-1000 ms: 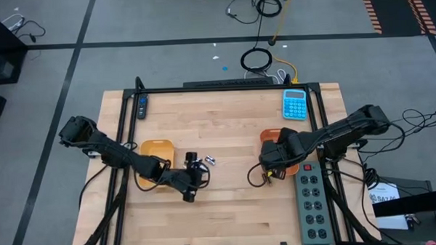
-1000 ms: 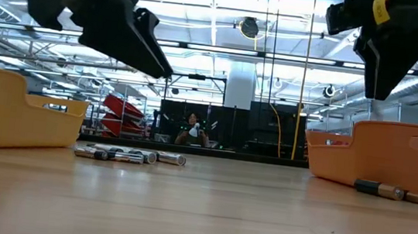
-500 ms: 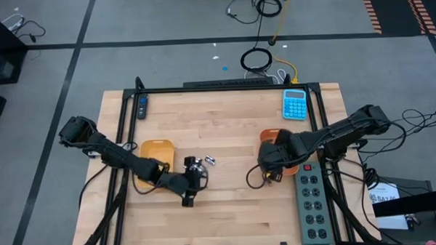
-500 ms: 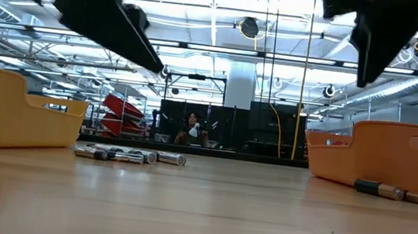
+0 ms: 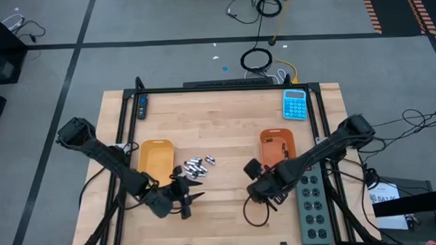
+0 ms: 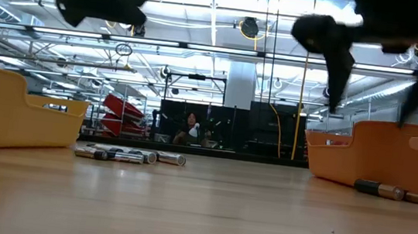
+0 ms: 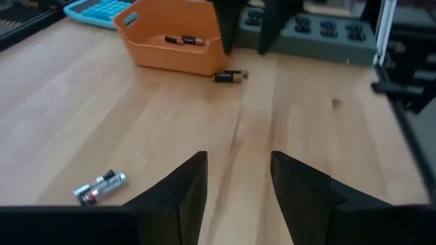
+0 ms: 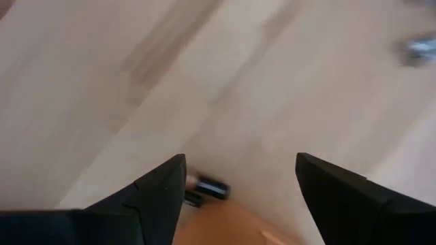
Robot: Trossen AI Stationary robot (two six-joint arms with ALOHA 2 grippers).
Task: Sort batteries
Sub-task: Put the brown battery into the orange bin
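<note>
Overhead, we look straight down on a wooden table [image 5: 225, 122] with two dark arms reaching in from the sides. The left gripper [image 5: 192, 202] hovers near the front edge, just in front of the left orange tray [image 5: 155, 151], and its fingers are spread with nothing between them. The right gripper [image 5: 254, 167] hovers in front of the right orange tray [image 5: 277, 141], its fingers also apart and empty. A cluster of silvery batteries [image 5: 196, 165] lies on the bare wood between the two trays, nearer the left one. A blue calculator [image 5: 294, 104] rests at the far right corner, and a grey power strip [image 5: 310, 199] runs along the right edge.

Next, at table height, we see the silvery batteries [image 6: 129, 154] lying in a row beside the left orange tray [image 6: 7, 107]. Two dark batteries lie on the wood just in front of the right orange tray [image 6: 392, 152]. Both arms hang as dark shapes above.

From the left wrist, we see its two fingers [image 7: 180, 194] parted over bare wood, the silvery batteries [image 7: 101, 186] nearby, and, across the table, the right orange tray [image 7: 174, 41] with dark batteries inside and the two dark batteries [image 7: 230, 76] lying outside it.

From the right wrist, we see its fingers [image 8: 160, 194] wide apart, with the two dark batteries [image 8: 208, 186] lying on the wood between them in the picture.
</note>
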